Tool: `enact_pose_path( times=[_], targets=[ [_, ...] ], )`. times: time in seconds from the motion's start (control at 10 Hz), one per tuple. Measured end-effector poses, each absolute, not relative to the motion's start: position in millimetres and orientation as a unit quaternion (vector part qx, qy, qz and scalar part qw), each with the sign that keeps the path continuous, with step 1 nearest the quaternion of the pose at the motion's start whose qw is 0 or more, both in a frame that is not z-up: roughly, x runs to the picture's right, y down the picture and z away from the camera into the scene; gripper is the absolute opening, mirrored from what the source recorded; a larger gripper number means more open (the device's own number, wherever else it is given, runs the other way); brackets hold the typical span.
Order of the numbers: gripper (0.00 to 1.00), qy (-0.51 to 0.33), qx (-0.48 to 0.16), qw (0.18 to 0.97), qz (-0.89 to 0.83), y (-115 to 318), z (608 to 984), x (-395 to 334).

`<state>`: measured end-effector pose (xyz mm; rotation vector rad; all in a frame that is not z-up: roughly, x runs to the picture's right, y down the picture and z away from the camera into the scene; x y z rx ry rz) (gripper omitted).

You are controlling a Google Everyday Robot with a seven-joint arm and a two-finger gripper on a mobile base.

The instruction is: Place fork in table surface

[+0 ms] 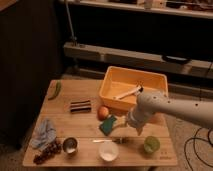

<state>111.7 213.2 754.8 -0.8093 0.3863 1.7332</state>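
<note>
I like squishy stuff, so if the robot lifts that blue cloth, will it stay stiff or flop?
The blue cloth lies crumpled in folds, so it would probably droop and change shape. It looks thin, so it is likely light, and a push may just bunch it up. The gripper hangs over the right side of the table surface, far from it.

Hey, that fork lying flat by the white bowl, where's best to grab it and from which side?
Probably mid-handle, from straight above. The fork lies flat on the table surface, running left to right, so grip across its thin width. The white bowl sits close in front, crowding a low approach. The end effector hangs just to its right.
</note>
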Motion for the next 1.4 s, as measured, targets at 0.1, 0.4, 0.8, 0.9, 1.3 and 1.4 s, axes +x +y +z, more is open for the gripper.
enact_pose_path(
  times=[0.1,0.4,0.8,0.9,1.3,1.4],
  targets=[
    [0.8,0.156,-0.348,0.558,0.737,223,762,114],
    [0.8,0.136,-0.362,0.549,0.741,240,775,116],
    [0.8,0.089,-0.388,0.528,0.75,247,783,119],
    [0.8,0.082,-0.393,0.526,0.75,246,783,118],
    [0.8,0.071,-0.403,0.523,0.748,245,783,115],
    [0.8,0.071,-0.403,0.523,0.748,245,783,115]
  ],
)
